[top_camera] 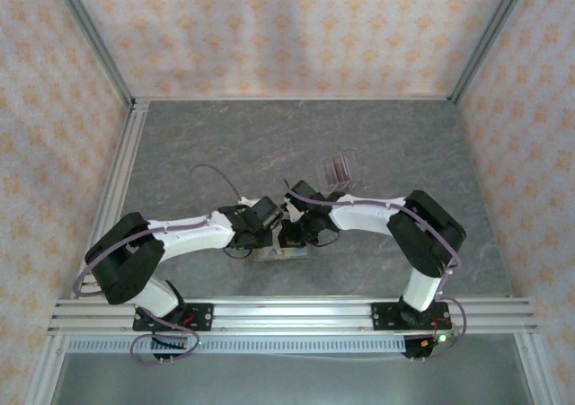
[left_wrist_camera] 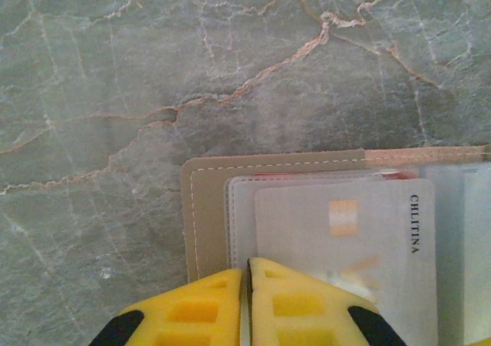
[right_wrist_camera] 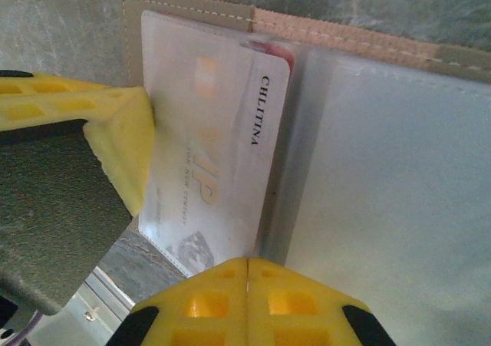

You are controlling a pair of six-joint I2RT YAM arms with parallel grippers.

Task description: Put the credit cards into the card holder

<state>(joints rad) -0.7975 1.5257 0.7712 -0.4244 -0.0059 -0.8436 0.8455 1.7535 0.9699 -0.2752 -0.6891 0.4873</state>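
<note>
Card holder (left_wrist_camera: 205, 208) open, left claw (left_wrist_camera: 248, 268) at its edge

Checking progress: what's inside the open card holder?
A pale card printed CHLITINA sits among the card holder's clear sleeves, a red card edge peeking from behind it. Anything deeper is covered by it and the cloudy plastic.

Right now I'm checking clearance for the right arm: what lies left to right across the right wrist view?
left pincer's yellow fingers → pale CHLITINA card → card holder's clear inner sleeve
</note>
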